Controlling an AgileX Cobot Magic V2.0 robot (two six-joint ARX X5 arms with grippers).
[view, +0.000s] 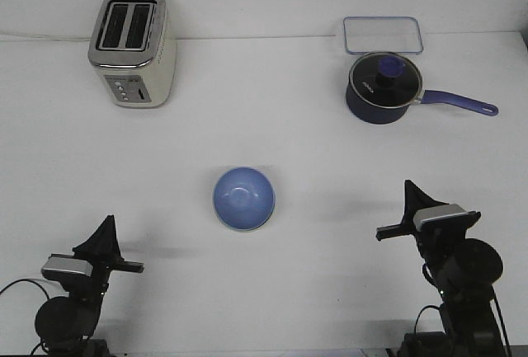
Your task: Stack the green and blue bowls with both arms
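both grippers are seen at the near edge of the table, drawn back low at either side: the left gripper [106, 225] near the left corner, the right gripper [410, 190] near the right. each is turned with its fingers pointing up and away, so whether the fingers are spread or pressed together cannot be told from this angle; nothing is held by either. parked wide apart like this, the arms leave the middle of the table [272, 291] free to be reached from both sides.

between them, a little farther out, the blue bowl [244, 199] is set upright, mouth up, well apart from both grippers. only blue is shown; a green bowl cannot be made out anywhere on the table. it may be nested beneath the blue one, in which case the stacking would be judged done, but this cannot be confirmed from above.

along the far side, a cream toaster [134, 48] is placed at the left. at the right stands a dark saucepan [382, 89] with its lid on and handle turned rightward, just in front of a clear flat lid [384, 35]. these are kept well away from the bowl.
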